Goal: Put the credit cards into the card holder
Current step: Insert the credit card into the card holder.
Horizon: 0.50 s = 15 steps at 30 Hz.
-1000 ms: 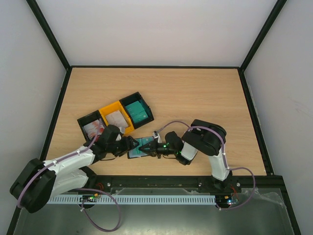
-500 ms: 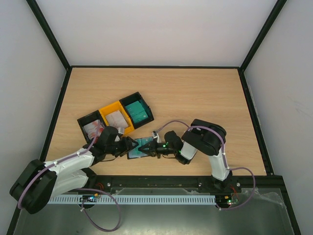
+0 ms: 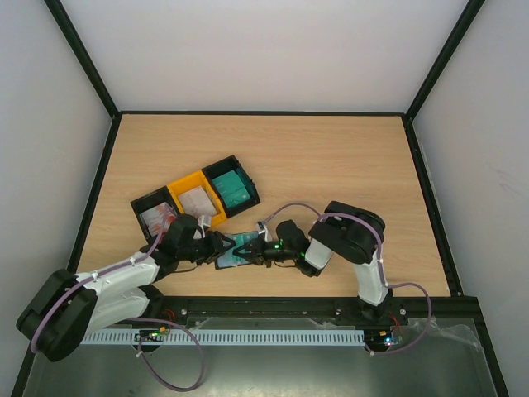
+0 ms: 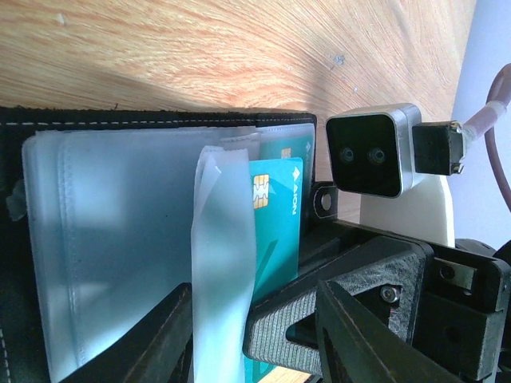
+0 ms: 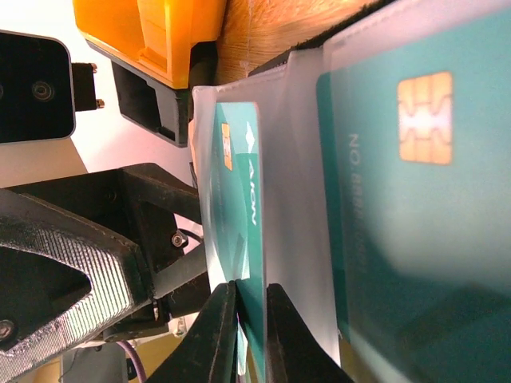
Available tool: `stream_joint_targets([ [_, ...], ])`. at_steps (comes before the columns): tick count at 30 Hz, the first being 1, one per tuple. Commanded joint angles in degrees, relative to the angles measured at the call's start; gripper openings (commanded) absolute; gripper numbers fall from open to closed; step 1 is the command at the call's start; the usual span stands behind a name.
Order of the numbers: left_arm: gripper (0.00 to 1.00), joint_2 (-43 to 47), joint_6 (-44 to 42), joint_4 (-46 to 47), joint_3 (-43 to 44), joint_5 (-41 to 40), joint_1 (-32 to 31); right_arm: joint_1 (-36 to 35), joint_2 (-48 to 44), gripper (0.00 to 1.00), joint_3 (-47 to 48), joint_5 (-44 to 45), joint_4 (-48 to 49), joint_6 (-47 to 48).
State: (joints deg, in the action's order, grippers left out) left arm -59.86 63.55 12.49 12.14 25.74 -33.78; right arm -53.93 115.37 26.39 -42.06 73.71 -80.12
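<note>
Near the front edge of the table (image 3: 331, 157), the left gripper (image 3: 224, 246) stands partly open, its jaws astride a clear sleeve flap (image 4: 219, 263) of the open card holder (image 4: 120, 239) without visibly clamping it. Just right of that flap, the teal credit card (image 5: 239, 231) sits on edge between the sleeve leaves. The right gripper (image 5: 249, 335) has its jaws narrow, pinching the card's near end; the card's long axis runs in line with those fingers, chip end pointing away from them.

We see a teal credit card (image 4: 275, 207) with a gold chip (image 4: 260, 191) and white lettering, a black card holder (image 4: 120, 118) with pale stitching and frosted clear sleeves (image 4: 120, 239), on a light wood-grain surface (image 3: 331, 157).
</note>
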Motion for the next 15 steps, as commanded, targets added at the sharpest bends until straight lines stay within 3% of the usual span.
stream_joint_targets([
  [1,0.4,0.69,0.89,4.52,-0.18,3.45,-0.17,-0.15,-0.81,0.08,0.56,1.29,-6.24,2.5],
  [10,0.32,0.8,4.89,9.91,-1.73,5.55,-0.21,-0.18,-0.55,0.06,0.01,0.43,-3.01,1.42],
  [15,0.13,0.77,4.33,8.99,-1.93,2.82,-0.2,-0.08,0.6,0.04,-0.82,0.26,0.87,-0.62],
])
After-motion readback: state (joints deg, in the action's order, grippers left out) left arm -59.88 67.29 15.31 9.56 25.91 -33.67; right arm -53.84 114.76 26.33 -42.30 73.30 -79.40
